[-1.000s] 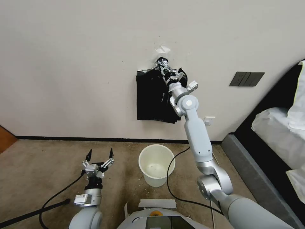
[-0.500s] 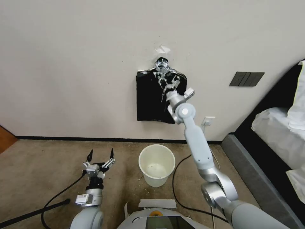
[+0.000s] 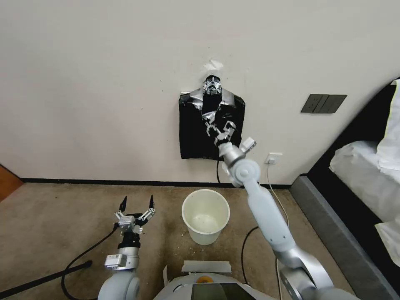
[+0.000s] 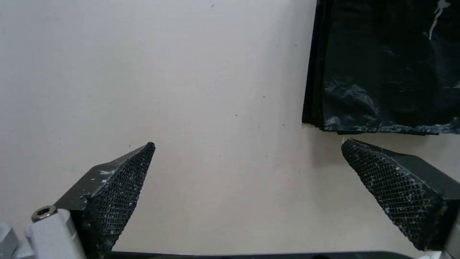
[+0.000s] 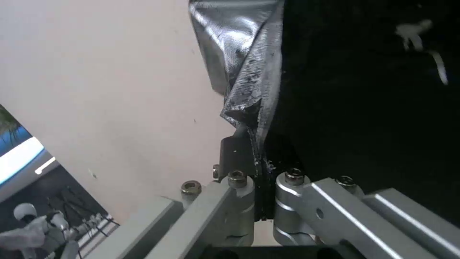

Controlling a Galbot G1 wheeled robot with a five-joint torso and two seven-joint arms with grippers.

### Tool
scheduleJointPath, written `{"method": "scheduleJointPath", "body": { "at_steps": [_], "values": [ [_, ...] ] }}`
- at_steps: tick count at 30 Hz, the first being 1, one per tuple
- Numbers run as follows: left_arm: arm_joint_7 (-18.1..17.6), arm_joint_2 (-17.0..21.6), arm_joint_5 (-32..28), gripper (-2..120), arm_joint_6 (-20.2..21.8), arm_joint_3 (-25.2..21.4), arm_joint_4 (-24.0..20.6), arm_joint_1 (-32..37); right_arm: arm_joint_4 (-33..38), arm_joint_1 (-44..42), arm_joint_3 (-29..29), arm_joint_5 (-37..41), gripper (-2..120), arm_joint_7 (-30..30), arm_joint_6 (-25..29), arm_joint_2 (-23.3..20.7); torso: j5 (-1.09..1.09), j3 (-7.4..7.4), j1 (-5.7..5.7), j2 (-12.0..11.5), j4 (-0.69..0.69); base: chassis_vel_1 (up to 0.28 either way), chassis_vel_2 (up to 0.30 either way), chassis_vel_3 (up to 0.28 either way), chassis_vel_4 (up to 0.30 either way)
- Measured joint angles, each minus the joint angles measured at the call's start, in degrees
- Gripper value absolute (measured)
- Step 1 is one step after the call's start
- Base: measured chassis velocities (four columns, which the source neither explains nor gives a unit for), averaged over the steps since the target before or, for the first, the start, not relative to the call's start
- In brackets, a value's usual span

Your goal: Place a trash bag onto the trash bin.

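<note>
Right gripper sits at frame centre in the head view, arm stretched up from lower right toward the wall, fingers clamped together on a strip of black film: the trash bag. Right wrist view confirms it, glossy sheet edge running straight down into the closed jaws, pinched near its edge. My read: it's peeling one bag off the front of the bundle of bags hanging on the wall, so the grip is on a thin fold rather than the whole stack. Bundle is fixed by silver tape and a hook-like point at its top, upper centre of frame, which is why a downward and outward pull should free a single sheet. Can't tell if the sheet is fully detached yet. Left gripper is parked low, lower left of centre over the carpet floor, fingers spread wide, pointing at the wall; left wrist view shows both mesh pads apart with bare wall between them and the bundle's lower corner at upper right. Likely waiting to help open the bag. Trash bin stands upright on the floor, lower centre, directly below the bundle and between the two arms, unlined. Risk: thin film tears or several sheets come off together.
</note>
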Motion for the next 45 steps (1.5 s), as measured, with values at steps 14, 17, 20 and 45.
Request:
{"method": "scheduleJointPath", "body": {
  "at_steps": [14,17,20,45],
  "values": [
    [-0.01,0.04,0.19,100,-0.11,1.35,-1.15,0.22,6.94,-12.31,-0.46,-6.11,0,-0.21,-0.38,-2.93,0.00,0.00,0.00,0.00,0.00,0.000,0.000,0.000,0.000],
    [-0.01,0.05,0.27,100,-0.12,1.70,-1.37,0.16,8.29,-13.93,-0.42,-7.25,0,-0.28,-0.40,-3.08,0.00,0.00,0.00,0.00,0.00,0.000,0.000,0.000,0.000],
    [0.02,0.07,0.40,100,-0.12,2.00,-1.61,0.20,9.62,-15.67,-0.39,-8.63,0,-0.42,-0.44,-3.39,0.00,0.00,0.00,0.00,-0.01,0.000,0.000,0.000,0.000],
    [0.12,1.83,0.76,100,0.15,4.18,-3.39,-0.07,12.95,-25.10,-2.01,-21.99,0,-4.16,1.40,-6.58,-0.01,0.01,0.00,0.00,0.00,0.000,0.000,0.000,0.000]
  ]
}}
